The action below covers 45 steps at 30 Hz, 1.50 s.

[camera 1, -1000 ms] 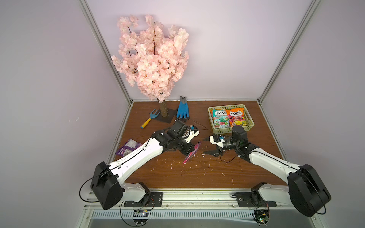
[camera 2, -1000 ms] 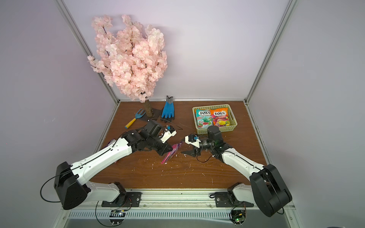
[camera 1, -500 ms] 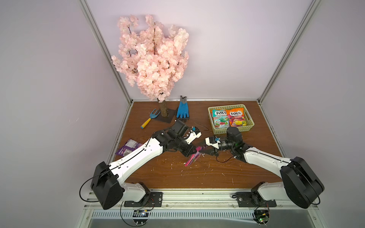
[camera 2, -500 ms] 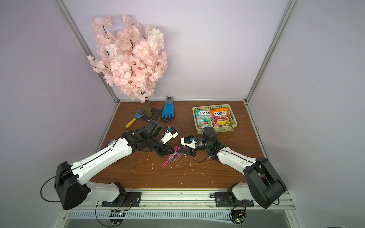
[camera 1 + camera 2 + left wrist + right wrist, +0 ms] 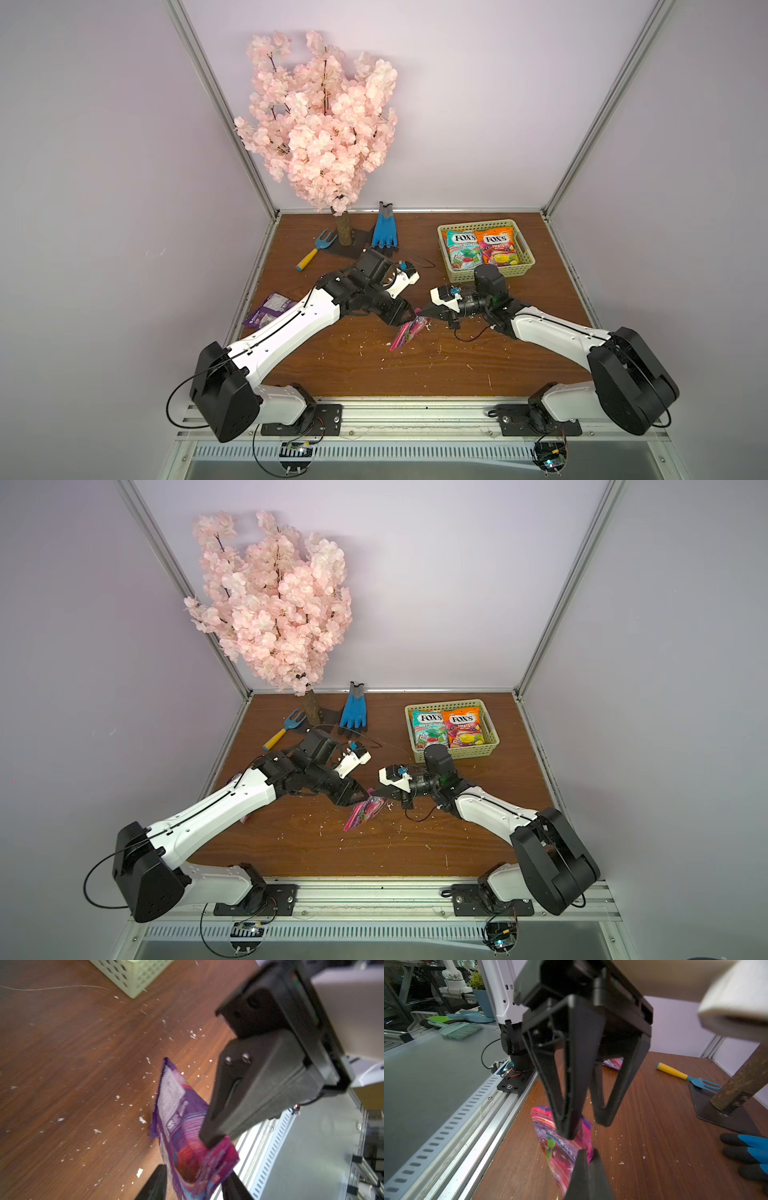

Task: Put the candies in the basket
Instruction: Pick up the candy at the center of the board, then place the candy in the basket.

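we're seeing the purple packet (image 5: 409, 332) around the middle of the desk (image 5: 436, 374), right jaws clenched on its upper end, left jaws released, spread either side of it. basket (image 5: 527, 262) sits at 1 o'clock holding a teal packet (image 5: 463, 249) and orange packet (image 5: 498, 249); second purple packet (image 5: 270, 309) at 9 o'clock

Candies (image 5: 464, 249) in the basket (image 5: 524, 254) — glove (image 5: 385, 233) beside the tree (image 5: 344, 227)
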{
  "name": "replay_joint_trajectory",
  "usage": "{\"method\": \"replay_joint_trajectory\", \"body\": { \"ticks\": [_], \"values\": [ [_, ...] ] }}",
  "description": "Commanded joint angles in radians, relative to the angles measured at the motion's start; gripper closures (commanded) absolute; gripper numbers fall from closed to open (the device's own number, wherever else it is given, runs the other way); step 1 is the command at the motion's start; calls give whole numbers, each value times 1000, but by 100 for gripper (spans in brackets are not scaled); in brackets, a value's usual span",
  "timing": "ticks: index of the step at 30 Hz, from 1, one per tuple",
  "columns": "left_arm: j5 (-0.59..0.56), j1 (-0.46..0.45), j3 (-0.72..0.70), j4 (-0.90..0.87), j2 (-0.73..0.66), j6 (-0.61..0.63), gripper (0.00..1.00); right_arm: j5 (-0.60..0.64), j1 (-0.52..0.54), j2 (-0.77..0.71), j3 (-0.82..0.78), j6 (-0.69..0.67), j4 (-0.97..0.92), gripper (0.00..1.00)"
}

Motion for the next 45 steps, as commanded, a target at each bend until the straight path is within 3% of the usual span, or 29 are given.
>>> {"method": "replay_joint_trajectory", "body": {
  "ticks": [1,4,5,6,11,17,28,32,40,45],
  "values": [
    [-49,103,55,115,-72,-73,38,99,-16,-75,76,176,48,100],
    [-216,136,28,253,-139,-118,19,237,-44,-132,108,227,-10,100],
    [-286,137,18,289,-157,-126,3,263,-60,-144,119,231,-25,100],
    [-342,139,10,316,-169,-135,0,289,-75,-156,125,235,-36,100],
    [-458,138,-34,397,-185,-137,0,374,-203,-153,200,287,-91,100],
    [-462,139,-87,416,-198,-125,0,402,-351,-51,387,285,-242,100],
    [-543,138,-126,372,-239,-81,0,287,-526,164,481,378,-260,100],
    [-540,139,-142,372,-238,-83,0,268,-547,302,529,481,-226,100],
    [-570,139,-145,350,-219,-88,0,454,-552,581,669,775,-139,100],
    [-614,139,-169,342,-221,-98,0,481,-540,633,619,969,53,100]
  ]
}}
